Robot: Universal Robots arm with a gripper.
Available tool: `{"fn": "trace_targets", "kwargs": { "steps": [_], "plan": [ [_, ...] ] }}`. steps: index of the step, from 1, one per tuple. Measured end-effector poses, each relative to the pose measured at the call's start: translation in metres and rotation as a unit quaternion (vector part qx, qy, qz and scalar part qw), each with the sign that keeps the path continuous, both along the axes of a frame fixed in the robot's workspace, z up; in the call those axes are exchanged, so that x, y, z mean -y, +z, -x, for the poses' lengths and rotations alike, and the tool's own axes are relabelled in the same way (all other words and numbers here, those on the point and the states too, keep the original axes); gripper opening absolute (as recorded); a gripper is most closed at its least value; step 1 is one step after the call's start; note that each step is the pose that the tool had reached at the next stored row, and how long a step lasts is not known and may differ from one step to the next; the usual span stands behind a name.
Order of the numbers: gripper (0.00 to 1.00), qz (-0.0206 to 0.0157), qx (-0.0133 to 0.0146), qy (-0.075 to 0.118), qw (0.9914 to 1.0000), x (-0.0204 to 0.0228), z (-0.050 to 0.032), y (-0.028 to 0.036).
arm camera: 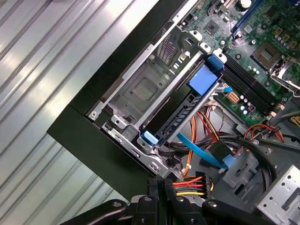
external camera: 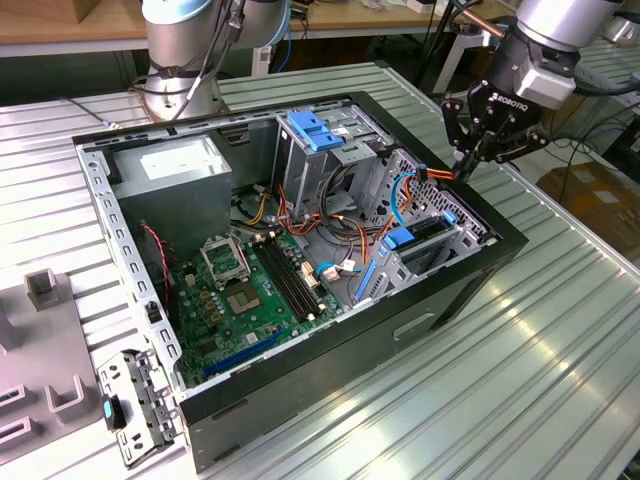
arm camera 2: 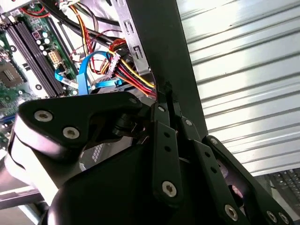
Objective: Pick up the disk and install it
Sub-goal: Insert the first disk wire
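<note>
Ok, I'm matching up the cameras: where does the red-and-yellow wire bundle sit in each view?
Exterior view: the red-and-yellow wire bundle meets the gripper tips, at the case's edge on the exterior view's right.
Second wrist view: the bundle lies just past the gripper, against the black case wall.
First wrist view: the bundle sits beside the gripper, near the drive cage.
Shared landmark: the light-blue flat cable.

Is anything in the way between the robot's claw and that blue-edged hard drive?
Yes, loosely. The gripper hangs by the case's black wall. A bundle of red and yellow wires and a blue flat cable lie between it and the disk, which sits in its metal cage.
</note>
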State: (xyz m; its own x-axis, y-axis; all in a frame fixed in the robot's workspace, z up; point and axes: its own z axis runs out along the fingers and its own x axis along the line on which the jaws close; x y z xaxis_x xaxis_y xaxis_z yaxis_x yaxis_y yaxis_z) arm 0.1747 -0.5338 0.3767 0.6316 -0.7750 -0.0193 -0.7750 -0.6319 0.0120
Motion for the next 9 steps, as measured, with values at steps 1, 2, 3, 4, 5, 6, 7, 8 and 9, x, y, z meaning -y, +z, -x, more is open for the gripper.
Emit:
{"fn": "trace_targets", "kwargs": {
  "steps": [1,2,3,4,5,6,7,8,9],
  "plan": [
    [0.16,0.0000,0.0000,-0.006,0.99998,0.0000,0.0002,-0.0002],
    [0.16,0.0000,0.0000,-0.014,0.99990,0.0000,0.0005,-0.0003],
    [0.16,0.0000,0.0000,-0.019,0.99982,0.0000,0.0006,-0.0004],
    [0.16,0.0000,0.0000,-0.025,0.99969,0.0000,0.0009,-0.0006],
    [0.16,0.0000,0.0000,-0.031,0.99952,0.0000,0.0011,-0.0007],
    [0.16,0.0000,0.0000,-0.036,0.99936,0.0000,0.0012,-0.0009],
    [0.16,0.0000,0.0000,-0.042,0.99911,0.0000,0.0014,-0.0010],
    [0.16,0.0000,0.0000,-0.048,0.99884,0.0000,0.0016,-0.0011],
    [0.16,0.0000,0.0000,-0.058,0.99833,0.0000,0.0020,-0.0013]
  ]
}}
